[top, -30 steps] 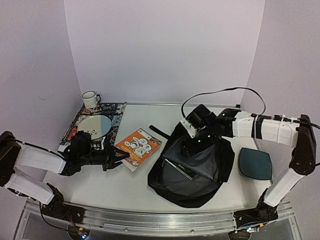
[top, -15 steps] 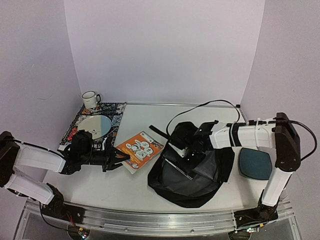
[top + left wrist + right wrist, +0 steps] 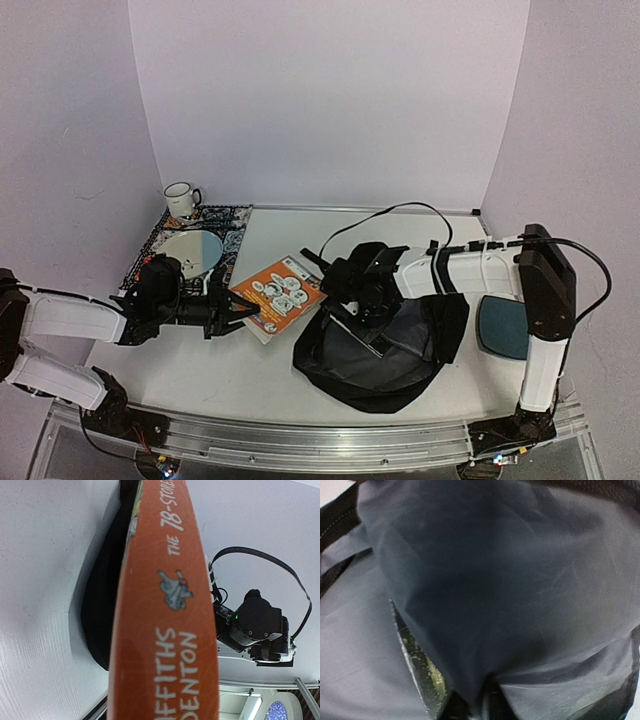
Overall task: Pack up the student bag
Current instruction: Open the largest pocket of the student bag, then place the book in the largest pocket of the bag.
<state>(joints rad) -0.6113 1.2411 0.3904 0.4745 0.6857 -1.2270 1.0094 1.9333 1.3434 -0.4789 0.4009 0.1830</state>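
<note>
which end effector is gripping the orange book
The left end effector: it is clamped on the orange book's near corner. The right end effector is at the black backpack instead, pinching its grey lining.

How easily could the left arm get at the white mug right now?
Probably not yet: the left pincer is shut on the orange book, so it has no free grip. The way itself looks open; the white mug stands apart at the far left.

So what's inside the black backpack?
Grey lining and the thin edge of one flat item tucked in the student bag. The right gripper and the lining's folds cover the rest, so anything deeper is hidden.
</note>
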